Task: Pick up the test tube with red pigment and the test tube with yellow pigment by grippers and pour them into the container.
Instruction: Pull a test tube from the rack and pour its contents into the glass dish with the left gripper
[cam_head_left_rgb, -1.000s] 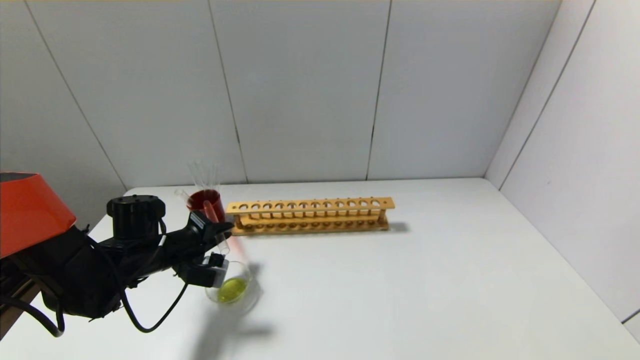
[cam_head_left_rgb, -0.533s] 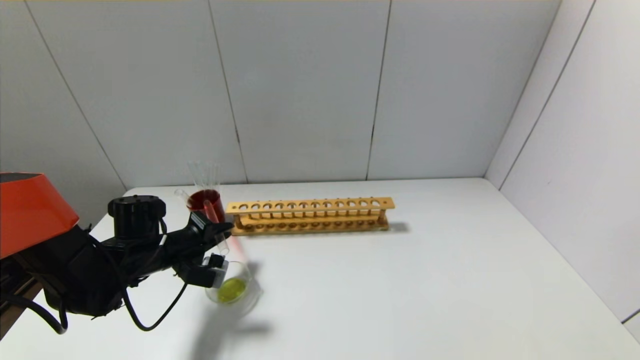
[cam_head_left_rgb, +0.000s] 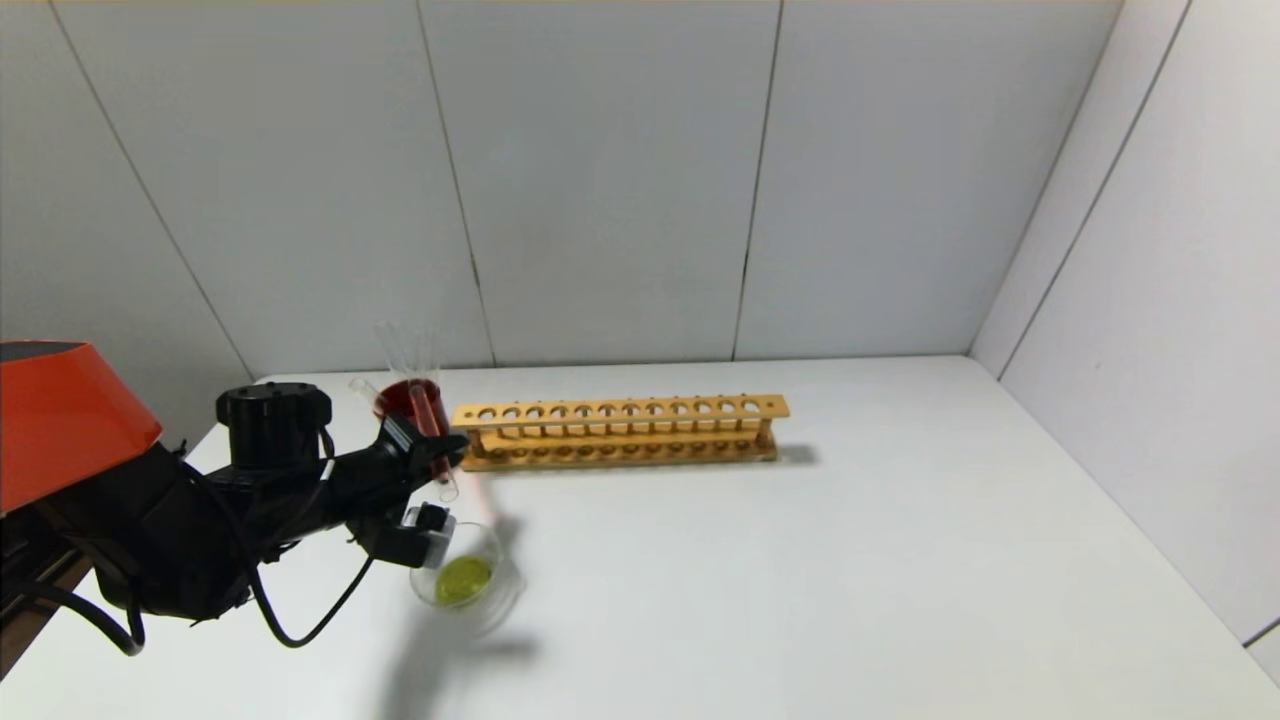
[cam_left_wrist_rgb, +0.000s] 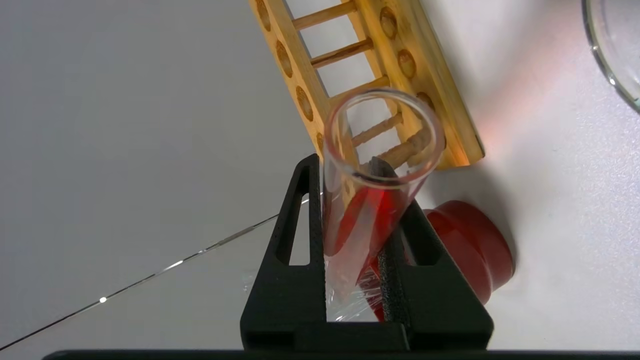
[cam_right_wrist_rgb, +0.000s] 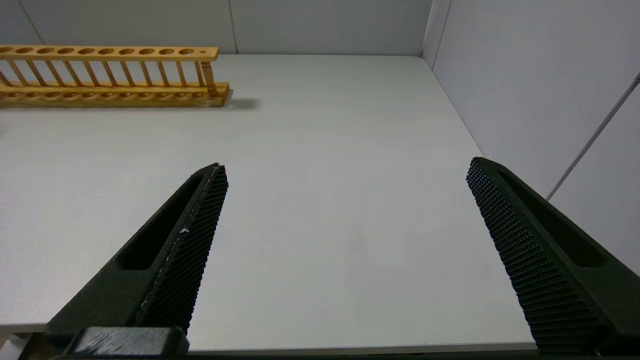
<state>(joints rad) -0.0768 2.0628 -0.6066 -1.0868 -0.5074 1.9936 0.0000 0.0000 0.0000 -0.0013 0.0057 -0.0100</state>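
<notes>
My left gripper (cam_left_wrist_rgb: 361, 235) clamps the test tube with red pigment (cam_left_wrist_rgb: 372, 185) between both fingers (cam_left_wrist_rgb: 300, 240), the tube tilted with its open mouth past my fingertips and red liquid pooled at the grip. The container (cam_head_left_rgb: 466, 578), a clear glass dish showing yellow-green liquid, sits on the surface (cam_head_left_rgb: 800, 560) just below and ahead of my fingers, apart from the tube's mouth. By my reading the yellow pour looks done and the red pour is in hand but not begun: the mouth must next come over the dish rim and tip downward, slowly, so the liquid lands inside rather than on the surface.

My right gripper (cam_right_wrist_rgb: 345, 250) hangs idle above bare surface, fingers spread wide and empty.

Count: one red tube in my grip, one dish, one dark red cup (cam_head_left_rgb: 412, 400) behind my fingers holding a few clear tubes, too faint to number, and one wooden rack (cam_head_left_rgb: 620, 430) beyond my fingertips, its holes unfilled. The test tube with yellow pigment I cannot pick out.
</notes>
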